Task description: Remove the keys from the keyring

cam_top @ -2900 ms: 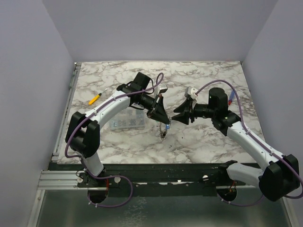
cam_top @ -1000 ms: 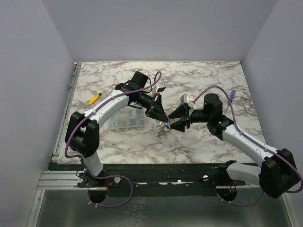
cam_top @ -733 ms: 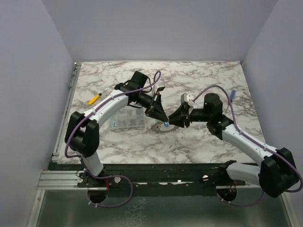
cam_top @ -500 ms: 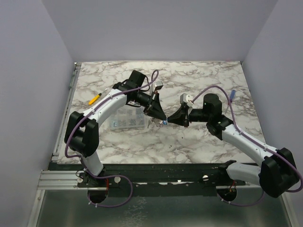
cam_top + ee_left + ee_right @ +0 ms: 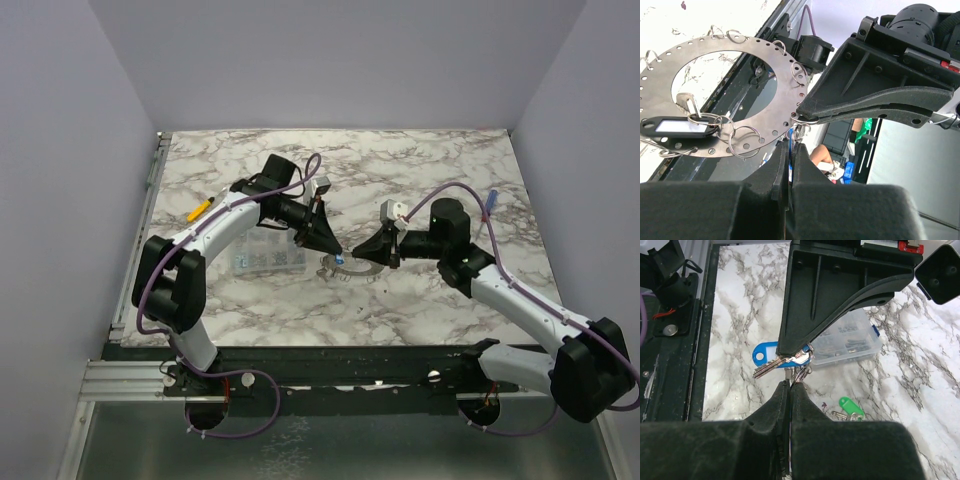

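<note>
Left tool (image 5: 790,152) is pressed together on the blue key (image 5: 765,354), just beside the keyring (image 5: 747,47), held over the table's (image 5: 740,315) middle. Right tool (image 5: 790,387) pinches the ring's rim at its 4 o'clock in the left wrist view; a green key (image 5: 849,403) lies on the table at that tool's 4 o'clock.

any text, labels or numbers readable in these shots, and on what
No text can be read in any view.
Black tag on the keyring: pale label window, no writing visible.
Blue tag on the keys: white window, looks blank.
Green tag: too small to tell.
Clear box: no label visible.
</note>
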You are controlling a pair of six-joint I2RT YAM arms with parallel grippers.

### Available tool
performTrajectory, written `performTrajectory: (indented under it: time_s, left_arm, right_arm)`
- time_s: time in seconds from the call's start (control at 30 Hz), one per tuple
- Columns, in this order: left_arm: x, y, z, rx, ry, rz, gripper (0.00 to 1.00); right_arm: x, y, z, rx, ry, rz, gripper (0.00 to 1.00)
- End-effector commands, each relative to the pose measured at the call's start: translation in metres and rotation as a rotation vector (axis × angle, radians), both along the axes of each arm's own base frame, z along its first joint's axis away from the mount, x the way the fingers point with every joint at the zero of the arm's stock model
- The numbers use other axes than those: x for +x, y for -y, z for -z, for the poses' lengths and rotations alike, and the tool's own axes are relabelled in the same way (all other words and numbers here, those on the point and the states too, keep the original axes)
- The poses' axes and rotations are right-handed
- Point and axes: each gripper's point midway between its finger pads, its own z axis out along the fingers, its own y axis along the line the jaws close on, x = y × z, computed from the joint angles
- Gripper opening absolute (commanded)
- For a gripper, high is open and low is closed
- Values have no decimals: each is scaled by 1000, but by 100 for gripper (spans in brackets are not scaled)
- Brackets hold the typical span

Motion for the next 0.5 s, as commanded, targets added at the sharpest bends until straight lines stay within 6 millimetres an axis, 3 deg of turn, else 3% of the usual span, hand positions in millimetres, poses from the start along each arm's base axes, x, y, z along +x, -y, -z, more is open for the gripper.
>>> performTrajectory:
  time_s: [0.0, 0.17, 0.3, 0.47]
  left_arm:
    - [15, -4, -14, 9, 87, -51, 0]
    - [0, 6, -33, -47, 123, 14, 0]
    - [-16, 10, -27, -51, 91, 56, 0]
    - [-15, 12, -21, -51, 71, 64, 0]
  right_arm:
    - [-1, 0, -5, 5, 9, -19, 1]
    - [1, 2, 13, -34, -11, -14, 15]
    - [7, 2, 16, -50, -4, 11, 27]
    - [14, 1, 13, -50, 7, 27, 33]
